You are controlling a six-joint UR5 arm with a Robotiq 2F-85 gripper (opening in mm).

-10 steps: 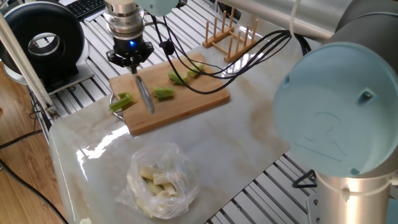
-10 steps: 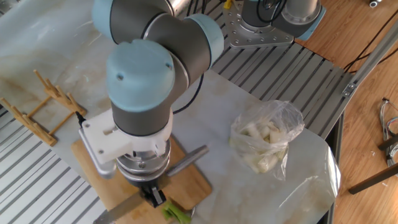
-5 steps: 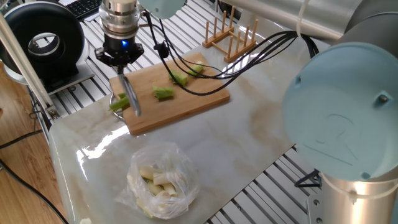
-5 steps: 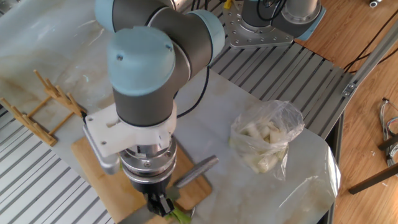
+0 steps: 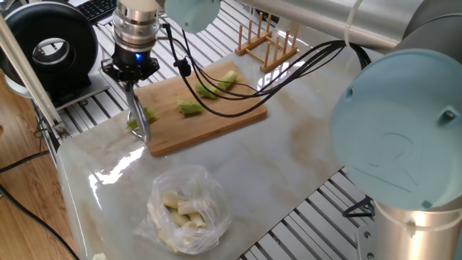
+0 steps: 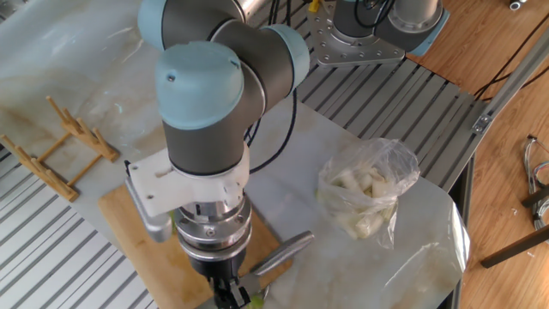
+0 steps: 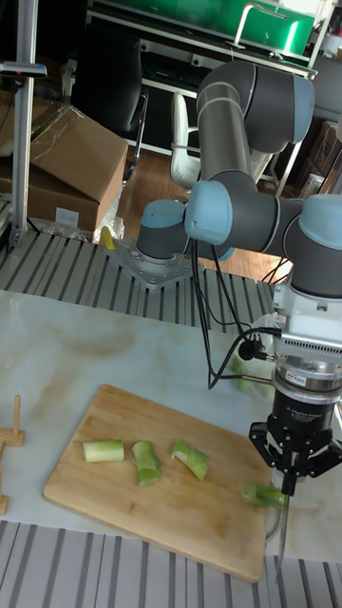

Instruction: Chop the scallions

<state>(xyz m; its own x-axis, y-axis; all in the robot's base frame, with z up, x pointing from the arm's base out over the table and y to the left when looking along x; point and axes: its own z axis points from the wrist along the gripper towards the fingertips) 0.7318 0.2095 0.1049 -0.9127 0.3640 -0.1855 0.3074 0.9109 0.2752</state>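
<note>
Chopping underway: black two-finger gripper (image 5: 131,77) clamps a steel-bladed knife (image 5: 138,119), tip down at the rectangular wooden cutting board's (image 5: 216,119) end. Four light-green scallion chunks (image 5: 190,107) lie strung along that board's length, the end one (image 7: 262,495) just beside the blade. Next, I'd judge, blade pushes it inward along the board

Scallions (image 7: 145,462): four short green chunks, spread along cutting board.
</note>
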